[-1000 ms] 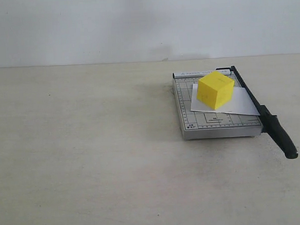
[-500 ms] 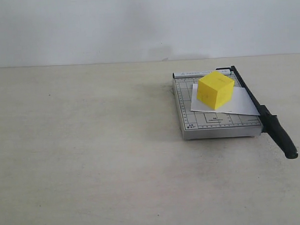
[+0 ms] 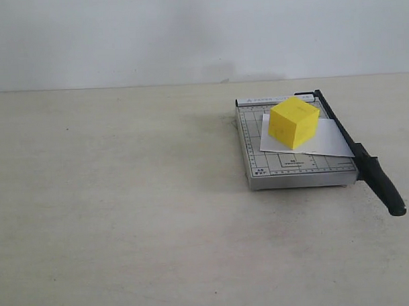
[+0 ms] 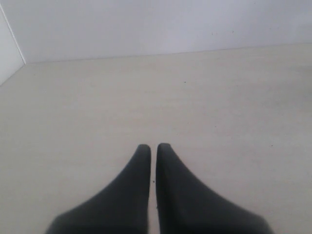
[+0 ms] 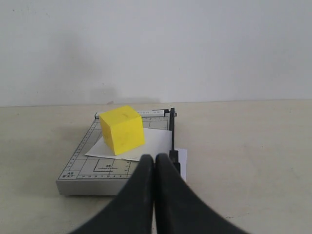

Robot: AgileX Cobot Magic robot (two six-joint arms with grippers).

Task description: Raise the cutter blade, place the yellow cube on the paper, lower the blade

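The yellow cube (image 3: 293, 123) sat on the paper (image 3: 328, 140) with the cutter blade (image 3: 362, 157) down.
The paper lay on the grey trimmer (image 3: 255, 154), and the blade lay flat along its side. The left gripper (image 4: 153, 148) and the right gripper (image 5: 155, 158) were both squeezed closed and held nothing.

The cube (image 3: 293, 123) sits on the paper (image 3: 329, 142), atop the trimmer base (image 3: 292, 169) (cutter blade (image 3: 360, 155) flat along its right edge).
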